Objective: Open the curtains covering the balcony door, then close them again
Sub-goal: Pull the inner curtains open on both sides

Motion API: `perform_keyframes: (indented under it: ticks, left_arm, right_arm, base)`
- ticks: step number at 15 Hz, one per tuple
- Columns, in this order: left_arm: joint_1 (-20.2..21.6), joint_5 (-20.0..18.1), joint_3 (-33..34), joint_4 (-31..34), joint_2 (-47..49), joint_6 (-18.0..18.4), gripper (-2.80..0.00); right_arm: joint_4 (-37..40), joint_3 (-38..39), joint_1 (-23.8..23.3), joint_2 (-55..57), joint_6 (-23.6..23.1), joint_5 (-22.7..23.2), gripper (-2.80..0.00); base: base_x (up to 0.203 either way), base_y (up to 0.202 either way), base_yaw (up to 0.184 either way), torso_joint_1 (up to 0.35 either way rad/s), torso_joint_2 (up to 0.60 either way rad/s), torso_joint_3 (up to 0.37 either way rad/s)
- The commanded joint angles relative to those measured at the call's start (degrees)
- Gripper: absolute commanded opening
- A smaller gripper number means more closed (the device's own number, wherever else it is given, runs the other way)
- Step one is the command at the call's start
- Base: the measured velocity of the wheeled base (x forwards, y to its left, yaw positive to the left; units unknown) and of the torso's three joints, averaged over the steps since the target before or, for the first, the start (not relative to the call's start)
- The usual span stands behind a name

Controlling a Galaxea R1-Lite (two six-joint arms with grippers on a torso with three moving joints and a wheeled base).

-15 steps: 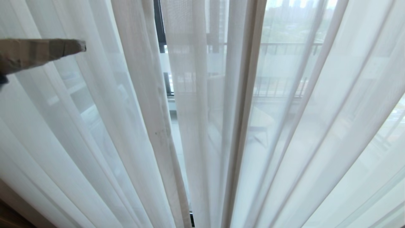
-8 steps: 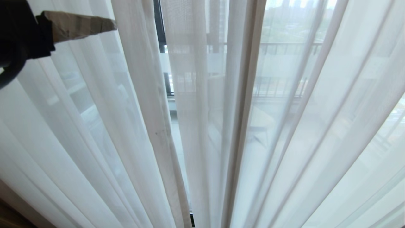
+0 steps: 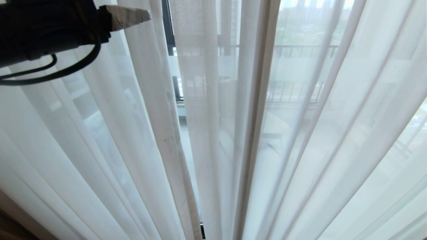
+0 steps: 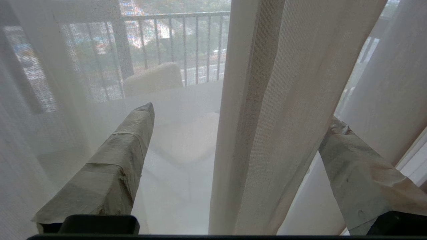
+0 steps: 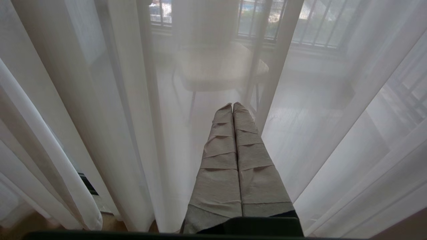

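Note:
Thin white sheer curtains (image 3: 310,140) hang in pleats across the whole head view. A narrow gap between two panels shows the black frame of the balcony door (image 3: 167,26). My left gripper (image 3: 133,15) reaches in from the upper left, its taped finger pointing at the left panel's edge fold (image 3: 156,83). In the left wrist view the left gripper (image 4: 240,113) is open wide, and a thick fold of curtain (image 4: 277,100) hangs between its fingers (image 4: 126,146) without being pinched. My right gripper (image 5: 232,105) is shut on nothing, low down and facing the sheer curtain (image 5: 100,100).
Through the fabric I see a balcony with a railing (image 3: 300,46) and a chair (image 5: 213,66). A strip of wooden floor (image 3: 10,230) shows at the lower left, under the curtain hem.
The left arm has moved up and to the right, from the left edge toward the curtain's edge fold. More of its black wrist and cable now shows. The curtains hang as before.

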Motion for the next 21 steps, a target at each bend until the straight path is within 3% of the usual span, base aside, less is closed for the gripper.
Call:
perform_keyframes:
  ticks: [1,12,13,21]
  left_arm:
    - [-0.8,1.2,-0.4,-1.2,3.0,0.0,0.0]
    - [-2.2,3.5,-6.0,-2.4,8.2,3.0,0.0]
    - [-2.3,3.9,-6.0,-2.4,8.2,3.0,-2.8]
    - [-2.5,6.5,-6.6,-2.3,6.8,3.0,-2.8]
  right_arm:
    - [0.0,0.0,0.0,0.0,-0.1,0.0,-2.8]
    - [0.0,0.0,0.0,0.0,-0.1,0.0,-2.8]
    - [0.0,0.0,0.0,0.0,-0.1,0.0,-2.8]
    - [0.0,0.0,0.0,0.0,-0.1,0.0,-2.8]
  base:
    - [0.0,0.0,0.0,0.0,0.0,0.0]
    - [0.0,0.0,0.0,0.0,0.0,0.0]
    - [0.0,0.0,0.0,0.0,0.0,0.0]
    - [0.0,0.0,0.0,0.0,0.0,0.0]
